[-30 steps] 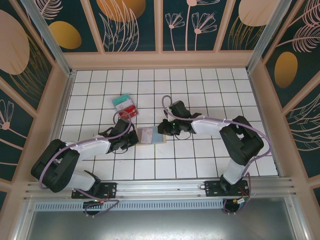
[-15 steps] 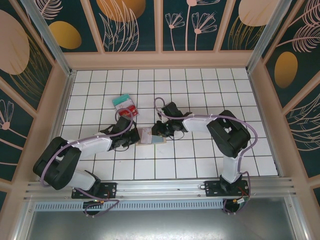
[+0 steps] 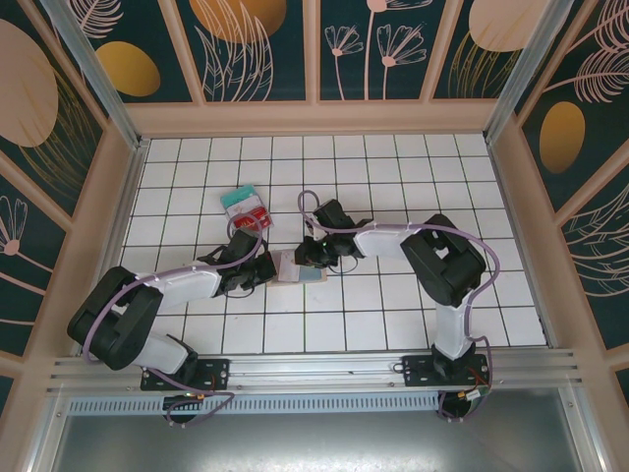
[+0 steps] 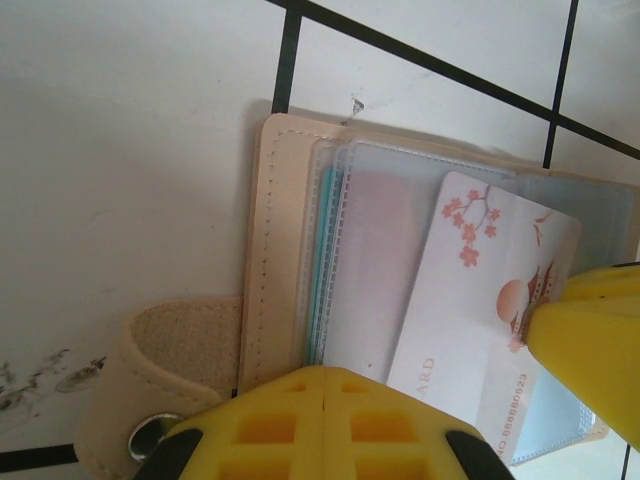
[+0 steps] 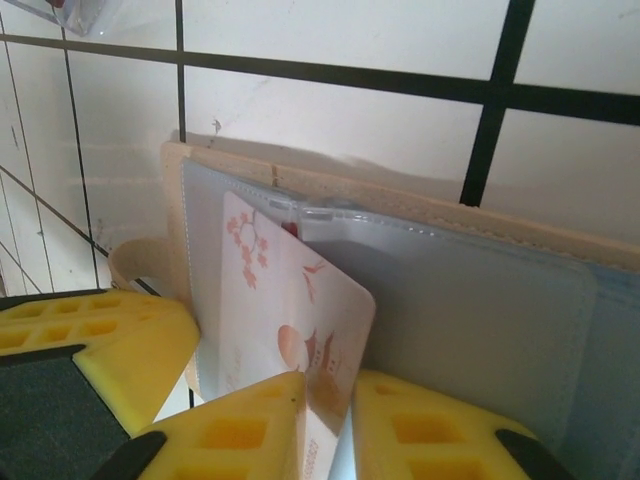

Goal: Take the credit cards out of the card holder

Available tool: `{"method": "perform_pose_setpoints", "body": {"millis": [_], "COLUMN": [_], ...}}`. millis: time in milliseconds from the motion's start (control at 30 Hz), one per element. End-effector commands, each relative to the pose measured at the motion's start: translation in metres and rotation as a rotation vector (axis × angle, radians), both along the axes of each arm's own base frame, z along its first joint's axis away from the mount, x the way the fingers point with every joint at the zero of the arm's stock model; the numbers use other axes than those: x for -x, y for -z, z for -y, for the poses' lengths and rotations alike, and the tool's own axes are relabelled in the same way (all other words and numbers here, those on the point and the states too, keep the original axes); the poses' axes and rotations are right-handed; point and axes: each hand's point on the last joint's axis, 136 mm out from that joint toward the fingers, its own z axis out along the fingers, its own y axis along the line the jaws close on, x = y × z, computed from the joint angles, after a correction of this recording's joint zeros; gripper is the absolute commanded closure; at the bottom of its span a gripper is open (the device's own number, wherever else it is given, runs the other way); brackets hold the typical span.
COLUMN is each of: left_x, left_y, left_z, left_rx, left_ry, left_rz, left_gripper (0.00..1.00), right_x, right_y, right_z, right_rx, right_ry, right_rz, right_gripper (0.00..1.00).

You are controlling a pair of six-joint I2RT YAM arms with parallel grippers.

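Right wrist camera tells most of it. The right gripper [image 5: 335, 420] has its two yellow foam fingers closing on the side edge of a pale plastic card printed with pink blossom and a pagoda [image 5: 285, 310]. That blossom card sits skewed and partly out of a clear sleeve in the small tan folding card holder [image 5: 420, 215].

From the left wrist, the left gripper [image 4: 325, 400] has its fingers pressed flat together. It seems to bear down on the holder's near edge, just beside the tan strap with a metal snap [image 4: 150, 385].

From above, the holder lies open on the white tiled table [image 3: 393, 324], between the two grippers. A teal-green card, a white card and a red card [image 3: 255, 216] lie together, well apart from the holder and already out.

So I'd judge this to be the drawing-out of another card. To do it well, the pull should run low and straight along the sleeve's mouth. The skew should be eased out first, so the card's far corner doesn't snag the plastic. The pinch will only be on an edge, so a slow draw seems wiser than a tug, since the thin card may flex or slip. The left gripper's pressure matters too: if it lifts, the whole holder is likely to slide along with the card.
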Motion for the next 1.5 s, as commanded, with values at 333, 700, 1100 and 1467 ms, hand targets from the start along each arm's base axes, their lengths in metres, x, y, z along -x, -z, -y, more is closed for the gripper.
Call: {"method": "perform_pose_setpoints", "body": {"millis": [333,700,1100,1467], "left_x": [0.016,0.004,-0.039,-0.059], "left_y": [0.021,-0.007,-0.114,-0.192], "left_z": [-0.016,-0.002,0.034,0.051], "left_rx": [-0.074,-0.006,0.277,0.609], "left_ry": [-0.009,0.018,0.028,0.077], "left_rz": [-0.065,0.002,0.184,0.290], "left_gripper": [1.00,1.00,0.67,0.67], "right_x": [0.002,0.004,-0.018,-0.029], "right_y": [-0.008,-0.030,-0.099,-0.188], "right_z": [0.012,0.053,0.075,0.066], "right_rx": [-0.016,-0.032,-0.129,-0.430], "right_ry": [0.013,0.058,0.112,0.052], "right_rz": [0.009,0.037,0.189,0.338], "right_gripper": [1.00,1.00,1.00,1.00]}}
